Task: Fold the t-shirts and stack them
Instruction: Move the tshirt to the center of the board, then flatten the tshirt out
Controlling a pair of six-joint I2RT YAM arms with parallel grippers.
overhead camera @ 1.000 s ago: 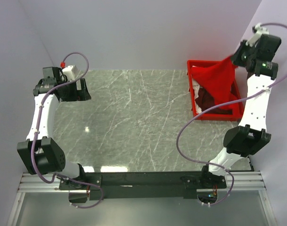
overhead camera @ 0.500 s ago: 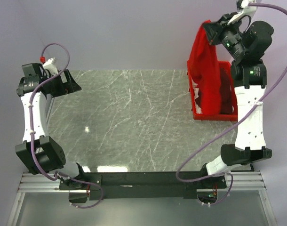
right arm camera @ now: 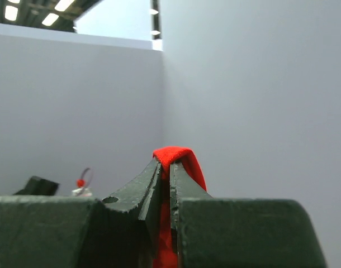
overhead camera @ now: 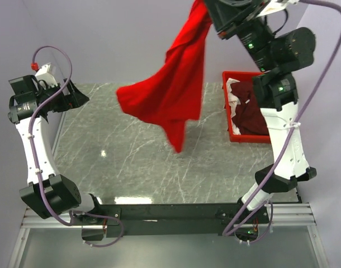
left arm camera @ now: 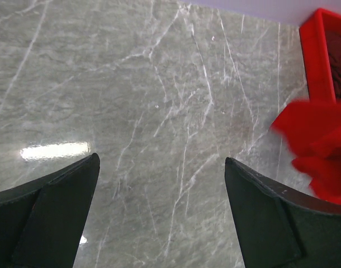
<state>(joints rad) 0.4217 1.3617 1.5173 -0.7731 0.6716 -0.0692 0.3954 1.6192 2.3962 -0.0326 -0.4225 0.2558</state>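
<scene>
My right gripper [overhead camera: 208, 6] is raised high at the top of the overhead view, shut on a fold of the bright red t-shirt [overhead camera: 170, 92]. The shirt hangs from it and swings out over the middle of the table. The pinched red fold [right arm camera: 176, 159] shows between the shut fingers in the right wrist view. The dark maroon t-shirt [overhead camera: 253, 109] lies in the red tray [overhead camera: 228, 120] with some white fabric [overhead camera: 233, 89] at its left side. My left gripper [overhead camera: 81, 97] is open and empty at the far left of the table. The red shirt's edge [left arm camera: 318, 151] shows in the left wrist view.
The grey marbled table [overhead camera: 131, 151] stretches between the arms. The red tray stands at its right side, its corner also in the left wrist view [left arm camera: 310, 50]. Lilac walls close in the back and sides.
My right gripper has lifted the red shirt out of the tray and swung it up and left, so it now hangs over the table. My left arm has drawn back to the left.
</scene>
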